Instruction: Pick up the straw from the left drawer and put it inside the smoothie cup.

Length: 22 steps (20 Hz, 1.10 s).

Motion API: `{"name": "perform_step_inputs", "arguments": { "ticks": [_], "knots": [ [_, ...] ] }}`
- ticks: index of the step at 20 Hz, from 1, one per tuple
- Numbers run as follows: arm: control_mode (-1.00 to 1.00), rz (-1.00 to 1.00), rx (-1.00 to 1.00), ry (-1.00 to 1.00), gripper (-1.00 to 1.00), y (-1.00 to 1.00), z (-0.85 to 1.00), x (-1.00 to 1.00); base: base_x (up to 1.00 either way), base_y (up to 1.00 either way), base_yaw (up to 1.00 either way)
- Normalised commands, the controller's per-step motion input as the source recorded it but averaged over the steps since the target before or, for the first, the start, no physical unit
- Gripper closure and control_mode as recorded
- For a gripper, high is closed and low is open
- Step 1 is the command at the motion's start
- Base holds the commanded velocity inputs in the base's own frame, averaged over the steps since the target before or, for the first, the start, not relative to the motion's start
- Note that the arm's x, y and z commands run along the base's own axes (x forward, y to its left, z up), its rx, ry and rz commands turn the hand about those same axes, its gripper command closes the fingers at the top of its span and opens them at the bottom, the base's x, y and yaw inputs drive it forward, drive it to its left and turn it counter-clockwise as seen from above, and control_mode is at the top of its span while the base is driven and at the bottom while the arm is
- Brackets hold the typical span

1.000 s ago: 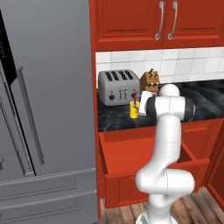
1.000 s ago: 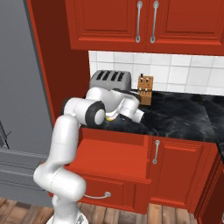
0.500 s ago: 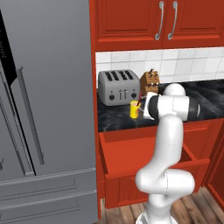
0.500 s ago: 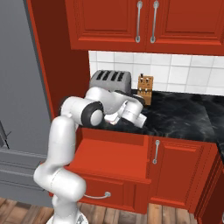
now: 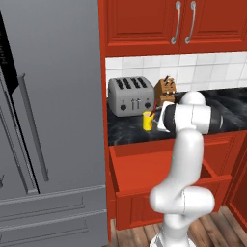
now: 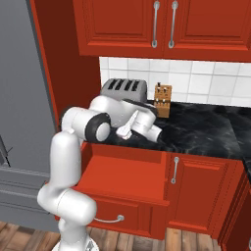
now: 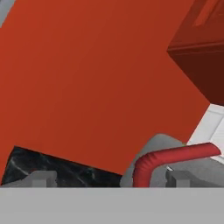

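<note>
arm's upper joint swung a little rightward, hand drawn slightly back from the smoothie cup [image 5: 147,120], jaws marginally wider

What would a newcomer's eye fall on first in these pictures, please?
Probably the white arm rising in front of the pulled-out left drawer, its hand by the smoothie cup on the dark counter. The straw stands in that cup, before the grey toaster.

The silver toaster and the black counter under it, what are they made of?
The silver four-slot toaster looks like brushed metal: even grey with a soft sheen and dark slots on top. The black counter looks like polished stone, maybe marble or granite, going by its pale wispy veins and glossy surface. Both are rendered, so that is only how they look.
</note>
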Motion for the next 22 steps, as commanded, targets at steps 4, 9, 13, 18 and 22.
{"name": "perform_step_inputs", "arguments": {
  "ticks": [4, 9, 13, 18, 22],
  "knots": [
    [-1.00, -0.14, -0.15, 0.13, -1.00, 0.08, 0.00, 0.10, 0.00, 0.00, 0.00],
    [-1.00, -0.19, -0.21, 0.17, -1.00, 0.12, 0.00, 0.14, 0.00, 0.00, 0.00],
    [-1.00, -0.23, -0.19, 0.21, -1.00, 0.00, -0.01, 0.08, 0.00, 0.00, 0.00],
    [-1.00, -0.28, -0.17, 0.24, -1.00, -0.05, -0.12, 0.00, 0.00, 0.00, 0.00],
    [-1.00, -0.27, -0.15, 0.24, -1.00, -0.12, -0.12, 0.00, 0.00, 0.00, 0.00]
  ]
}}
